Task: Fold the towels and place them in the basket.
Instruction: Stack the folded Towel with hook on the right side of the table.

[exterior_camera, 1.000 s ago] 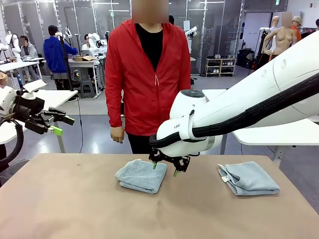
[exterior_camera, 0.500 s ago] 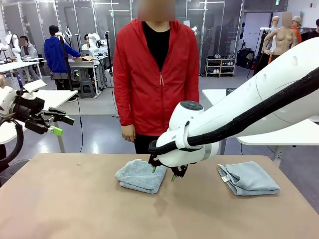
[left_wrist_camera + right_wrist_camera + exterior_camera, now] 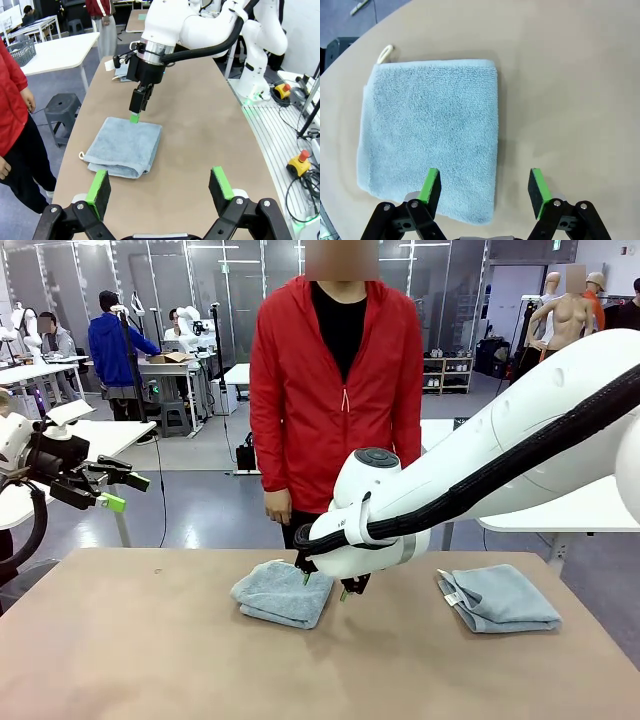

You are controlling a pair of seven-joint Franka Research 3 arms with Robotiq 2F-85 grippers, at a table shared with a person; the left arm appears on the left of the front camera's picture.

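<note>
Two folded pale blue-grey towels lie on the tan table, one left of centre and one at the right. My right gripper hangs open just above the right edge of the left towel. One green pad is over the cloth and the other over bare table; nothing is held. From the left wrist, this towel lies below the right gripper. My left gripper stands open, off the table's left side. A dark grey mesh basket sits on a white table far off.
A person in a red jacket stands at the far edge of the table, hands down. The big white right arm spans the right half. The table's front is bare. White tables stand on both sides.
My right gripper has shifted a little left and lower, onto the towel's right edge. The person has stepped to the right. The left arm has not moved.
</note>
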